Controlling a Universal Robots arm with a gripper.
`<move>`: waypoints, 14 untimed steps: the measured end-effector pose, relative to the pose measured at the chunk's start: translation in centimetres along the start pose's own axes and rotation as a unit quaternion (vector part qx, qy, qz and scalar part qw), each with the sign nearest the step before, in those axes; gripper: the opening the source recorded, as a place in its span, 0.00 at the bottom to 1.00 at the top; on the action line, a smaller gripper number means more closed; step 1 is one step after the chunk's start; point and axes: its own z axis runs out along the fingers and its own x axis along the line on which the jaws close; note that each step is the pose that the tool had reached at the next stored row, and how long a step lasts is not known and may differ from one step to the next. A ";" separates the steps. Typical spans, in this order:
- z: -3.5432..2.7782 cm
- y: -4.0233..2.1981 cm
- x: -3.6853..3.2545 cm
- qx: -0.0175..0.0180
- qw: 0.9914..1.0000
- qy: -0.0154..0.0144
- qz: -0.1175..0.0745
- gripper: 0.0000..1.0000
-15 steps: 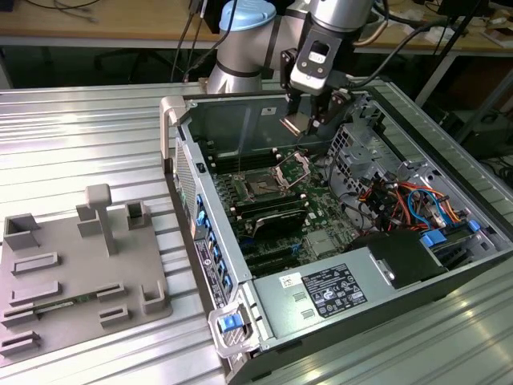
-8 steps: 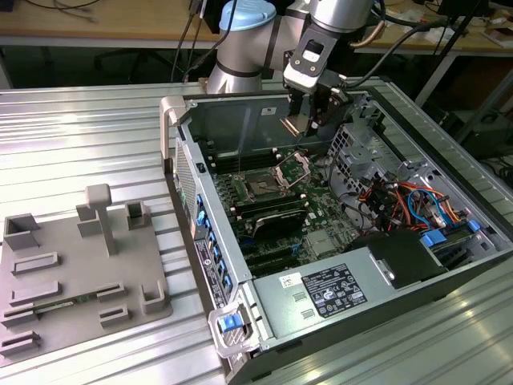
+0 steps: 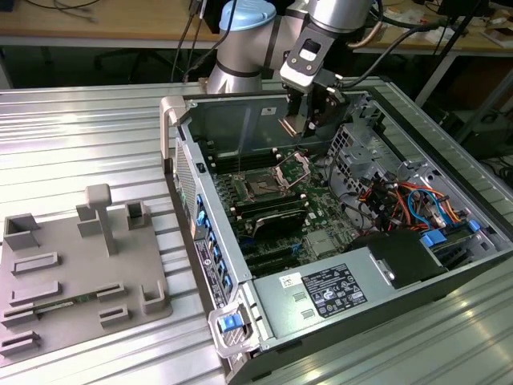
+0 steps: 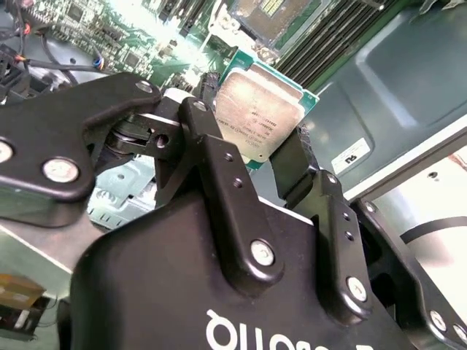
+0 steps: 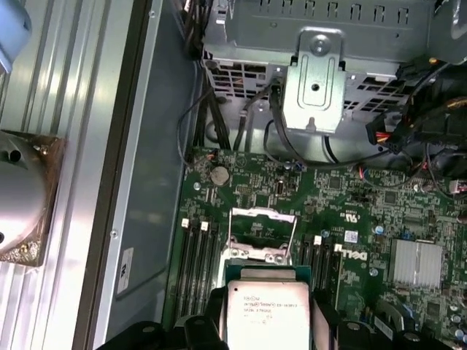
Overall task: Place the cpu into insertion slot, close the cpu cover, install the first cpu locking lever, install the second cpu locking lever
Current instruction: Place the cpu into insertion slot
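Zero of four steps done: your black claw clamps the silver-topped square cpu above the dark square insertion slot, its silvery frame cpu cover standing open.

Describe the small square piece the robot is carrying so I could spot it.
Find the open computer case and the arm's black tool above its green board. Pinched in the tool is the cpu: a flat square with silver-grey top and green rim, the one chip held clear of the board.
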 end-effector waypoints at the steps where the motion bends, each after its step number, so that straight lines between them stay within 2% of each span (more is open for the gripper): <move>1: 0.00 0.00 0.00 0.008 1.000 0.001 0.001 0.55; 2: 0.02 0.00 0.00 0.017 1.000 0.002 0.003 0.55; 3: 0.03 0.00 0.00 0.019 1.000 0.002 0.003 0.55; 6: 0.14 0.00 0.00 0.019 1.000 0.002 0.004 0.55; 9: 0.31 -0.02 -0.01 0.015 1.000 0.001 0.004 0.55; 10: 0.43 -0.02 -0.01 0.014 1.000 0.001 0.005 0.55; 14: 1.14 -0.06 -0.04 0.013 1.000 0.000 0.020 0.55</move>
